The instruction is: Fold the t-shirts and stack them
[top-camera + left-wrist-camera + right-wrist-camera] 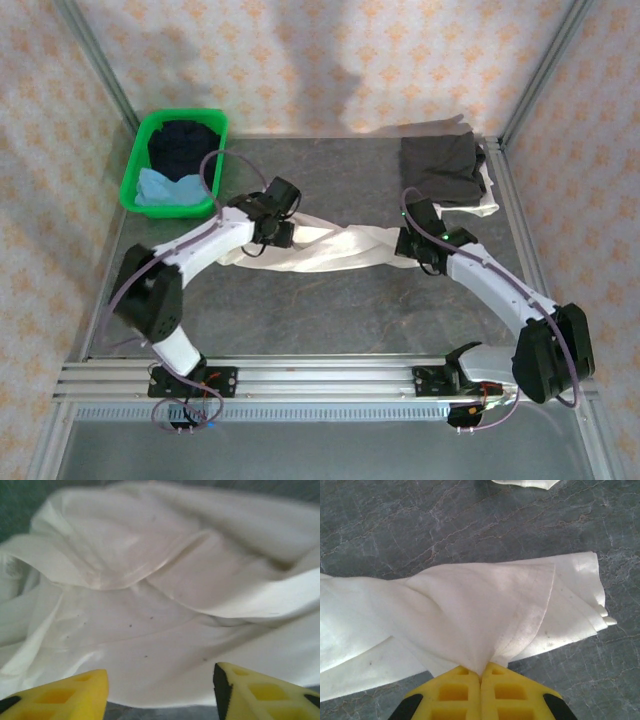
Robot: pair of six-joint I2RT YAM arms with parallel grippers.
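Grey marbled table [330,320]. Green basket [132,172] at far left corner. Off-white shirt [335,250] bunched across middle. Dark grey shirt [440,165] far right, on white cloth [489,195].

Dark grey marbled surface [330,320], enclosed at 9, 12 and 3 o'clock by pale walls [330,60] with orange motifs; aluminium posts [97,62] at 11 and 1 o'clock; lighting apparently diffuse.
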